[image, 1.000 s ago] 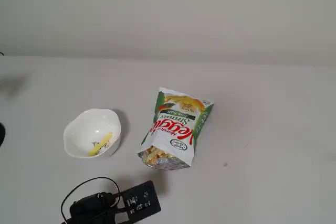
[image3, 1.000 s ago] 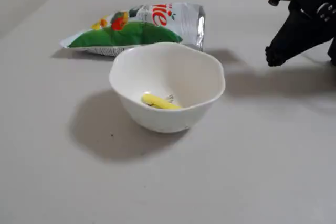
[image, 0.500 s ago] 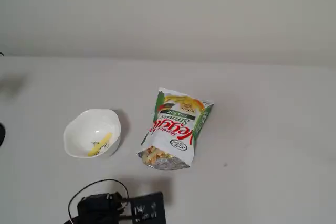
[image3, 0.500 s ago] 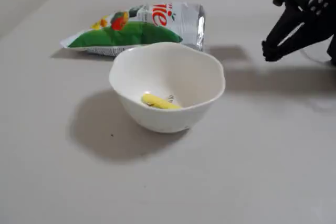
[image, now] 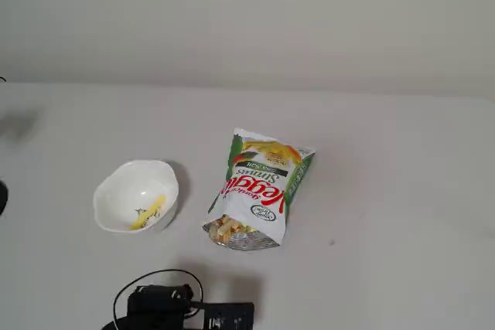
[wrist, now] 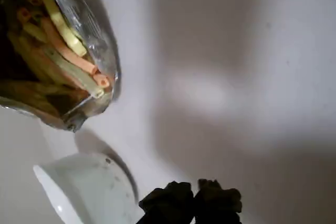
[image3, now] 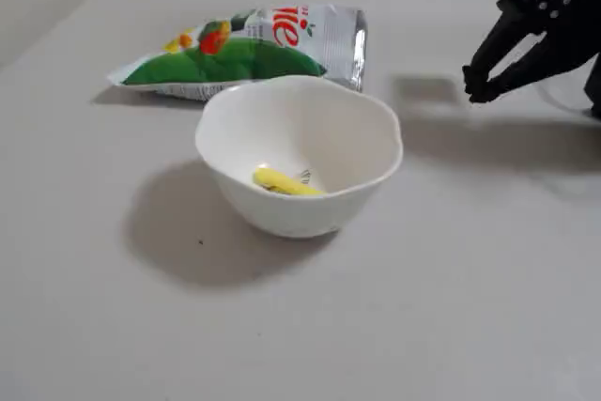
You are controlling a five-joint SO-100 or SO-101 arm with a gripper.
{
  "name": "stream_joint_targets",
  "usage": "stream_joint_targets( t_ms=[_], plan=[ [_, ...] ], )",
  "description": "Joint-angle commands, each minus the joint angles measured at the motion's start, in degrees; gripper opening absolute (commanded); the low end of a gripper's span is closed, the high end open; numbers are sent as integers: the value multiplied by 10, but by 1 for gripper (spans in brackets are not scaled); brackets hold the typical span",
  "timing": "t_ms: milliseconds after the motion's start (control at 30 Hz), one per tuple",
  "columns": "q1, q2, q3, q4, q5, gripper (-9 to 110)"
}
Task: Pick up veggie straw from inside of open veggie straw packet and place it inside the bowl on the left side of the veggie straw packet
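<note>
A yellow veggie straw (image3: pixel 282 182) lies inside the white scalloped bowl (image3: pixel 310 216); it also shows in a fixed view (image: pixel 148 212) in the bowl (image: pixel 116 187). The veggie straw packet (image: pixel 259 183) lies flat to the right of the bowl, its open silvery mouth toward the arm, with several straws inside (wrist: pixel 65 51). My gripper (image3: pixel 479 88) hangs above the table in front of the packet's mouth, apart from packet and bowl. Its dark fingertips (wrist: pixel 168 200) touch each other and hold nothing. The bowl's wall (wrist: pixel 79 192) shows at the lower left of the wrist view.
My black arm (image: pixel 186 311) with a looped cable sits at the bottom edge of a fixed view, close below bowl and packet. The table is plain pale grey, and a pale wall rises behind it.
</note>
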Motion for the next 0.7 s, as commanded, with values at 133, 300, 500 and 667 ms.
stream_joint_targets(
  t_ms=[133, 300, 500, 667],
  plan=[
    [11, 1, 0, -27, -32, 0],
    [13, 1, 3, -44, -106, 0],
    [17, 1, 3, -44, -119, 0],
    [17, 1, 3, -44, -119, 0]
  ],
)
